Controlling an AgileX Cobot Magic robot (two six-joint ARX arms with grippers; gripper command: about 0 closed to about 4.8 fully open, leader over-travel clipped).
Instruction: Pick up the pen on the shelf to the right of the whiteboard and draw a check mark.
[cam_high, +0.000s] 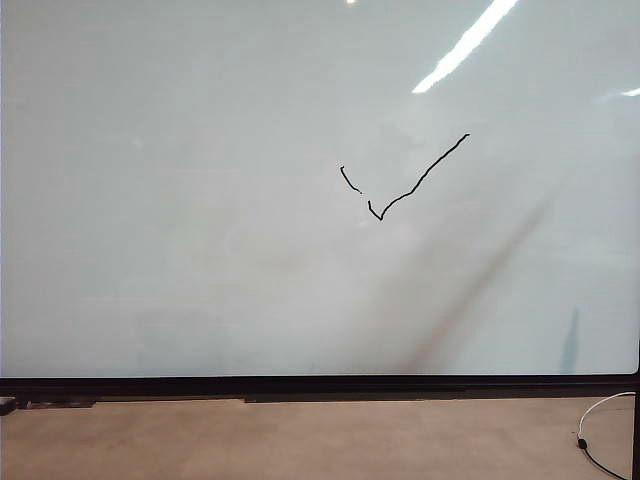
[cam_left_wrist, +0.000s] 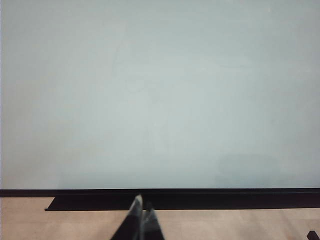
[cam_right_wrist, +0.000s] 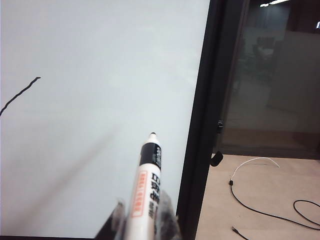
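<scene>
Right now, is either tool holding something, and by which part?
The right tool holds the pen by its lower barrel, tip free. The left tool is shut and holds nothing.

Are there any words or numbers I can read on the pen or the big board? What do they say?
Slim white marker pen held in the right gripper: red and black print along its barrel, too small and blurred to read.
Large glossy pale whiteboard: no words or numbers, only a thin black hand-drawn check mark.
Left gripper, shut and low before the board: no lettering visible.
</scene>
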